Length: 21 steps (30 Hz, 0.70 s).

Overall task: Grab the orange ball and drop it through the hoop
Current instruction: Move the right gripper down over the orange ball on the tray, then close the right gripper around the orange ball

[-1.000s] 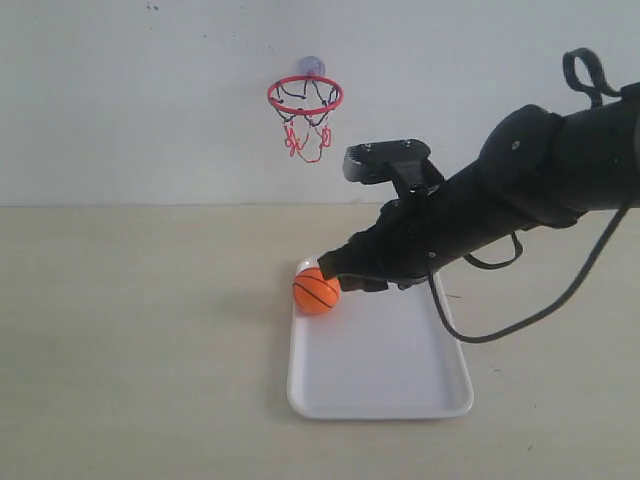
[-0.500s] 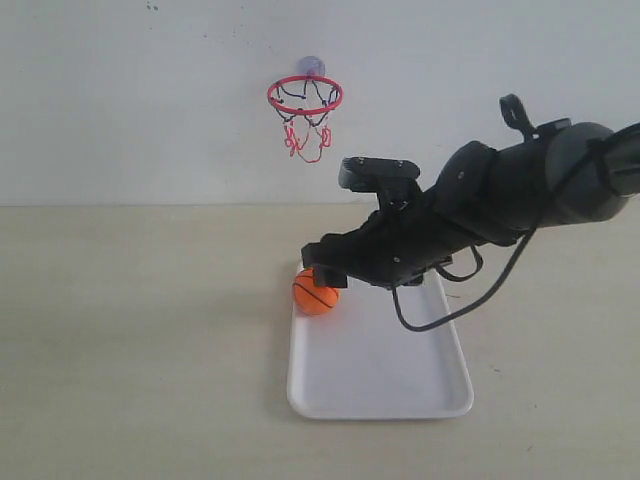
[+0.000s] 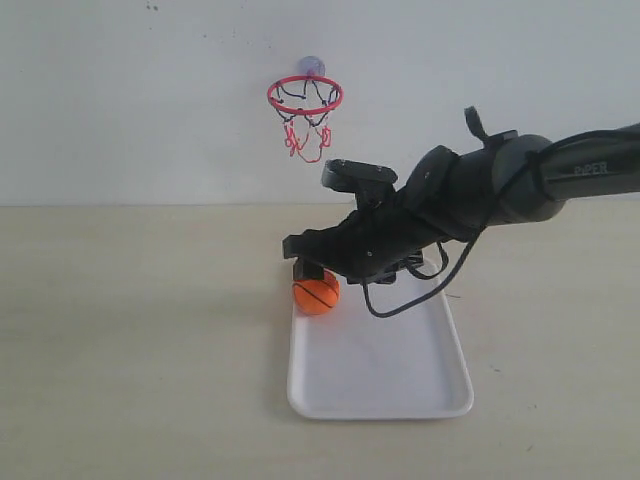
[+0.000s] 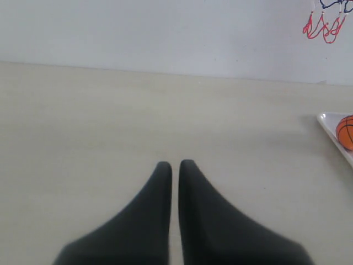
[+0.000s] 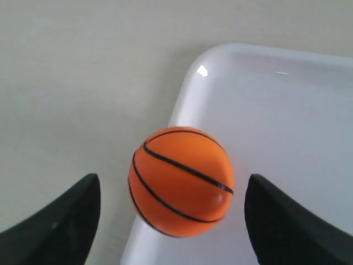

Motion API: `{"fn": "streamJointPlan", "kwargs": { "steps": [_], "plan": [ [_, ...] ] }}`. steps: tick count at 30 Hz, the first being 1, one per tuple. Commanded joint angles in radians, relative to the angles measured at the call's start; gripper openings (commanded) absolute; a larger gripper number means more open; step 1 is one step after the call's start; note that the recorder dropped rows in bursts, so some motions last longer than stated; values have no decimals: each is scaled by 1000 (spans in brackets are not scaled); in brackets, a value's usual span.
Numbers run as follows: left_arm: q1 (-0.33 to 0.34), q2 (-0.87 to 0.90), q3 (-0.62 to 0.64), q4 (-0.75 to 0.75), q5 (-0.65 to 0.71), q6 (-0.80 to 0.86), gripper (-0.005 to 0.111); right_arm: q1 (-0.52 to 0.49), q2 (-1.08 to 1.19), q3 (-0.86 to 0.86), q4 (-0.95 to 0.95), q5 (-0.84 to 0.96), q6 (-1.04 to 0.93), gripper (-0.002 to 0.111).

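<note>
The orange ball (image 3: 316,294) with black seams rests in the far left corner of the white tray (image 3: 400,370); it also shows as the ball (image 5: 181,181) and the ball (image 4: 346,131). My right gripper (image 3: 303,262) hovers just above it, open, its dark fingers (image 5: 66,221) wide on either side without touching. The hoop (image 3: 304,96), red ring with black-and-red net, hangs on the wall by a bluish suction cup; its net (image 4: 324,25) shows at an edge. My left gripper (image 4: 175,164) is shut and empty over bare table.
The tray's rim (image 5: 182,94) lies against the ball. A black cable (image 3: 420,290) loops under the right arm above the tray. The beige table (image 3: 130,340) meets a white wall behind.
My right arm has moved left and forward, bringing its open gripper from beside the ball to directly over it. The ball has stayed in the tray corner.
</note>
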Motion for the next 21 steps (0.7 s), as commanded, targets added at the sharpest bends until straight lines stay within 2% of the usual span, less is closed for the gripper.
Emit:
{"fn": "streamJointPlan", "kwargs": {
  "steps": [1,21],
  "plan": [
    [3,-2,4,-3,-8,-7,4,2,22,-45,-3,10,19,69],
    [3,-2,4,-3,-8,-7,4,2,84,-70,-6,9,22,69]
  ]
}}
